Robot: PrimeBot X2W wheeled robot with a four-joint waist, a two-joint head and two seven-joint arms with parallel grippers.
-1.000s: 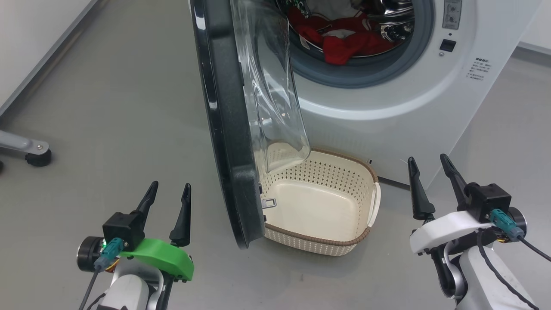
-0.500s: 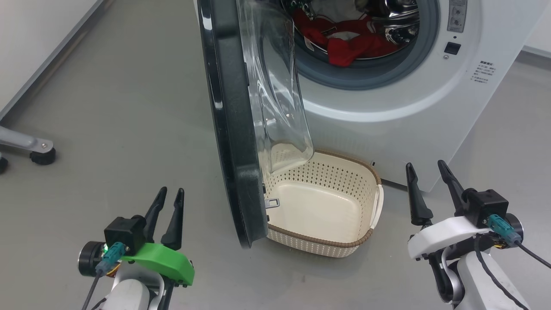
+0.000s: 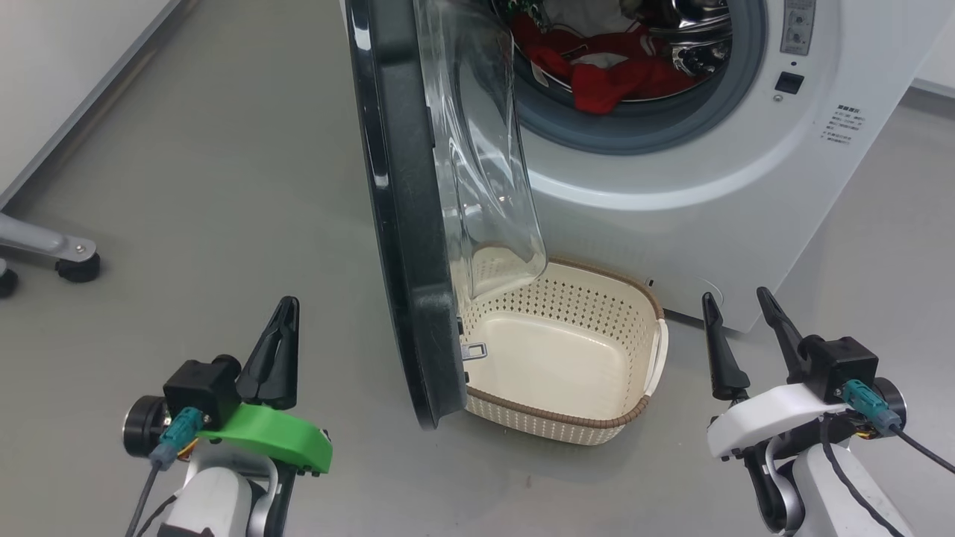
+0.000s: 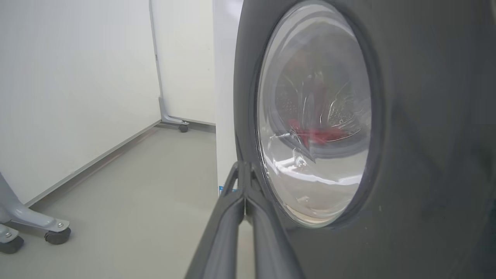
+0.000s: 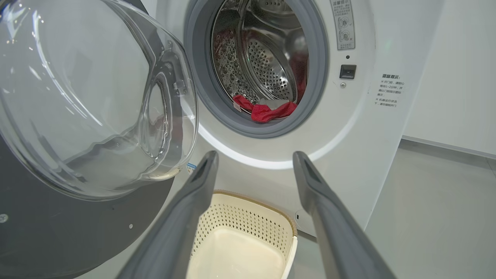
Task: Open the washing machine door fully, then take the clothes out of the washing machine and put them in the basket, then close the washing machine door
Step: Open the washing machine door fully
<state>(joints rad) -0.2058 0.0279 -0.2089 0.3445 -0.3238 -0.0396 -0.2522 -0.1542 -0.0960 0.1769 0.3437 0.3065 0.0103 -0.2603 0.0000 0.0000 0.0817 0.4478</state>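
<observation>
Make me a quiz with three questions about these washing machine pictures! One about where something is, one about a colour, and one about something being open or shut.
1. Where does the basket stand?
A) on the floor in front of the washing machine, by its open door
B) on top of the machine
C) on a shelf

2. What colour are the clothes in the drum?
A) blue
B) red
C) yellow

3. How do the fingers of the left gripper stand?
A) wide apart
B) shut on the door
C) pressed together on nothing

Answers:
1 A: the head view shows it on the grey floor below the machine's front.
2 B: red cloth lies at the drum's mouth.
3 C: the fingers meet, apart from the door in the head view.
</observation>
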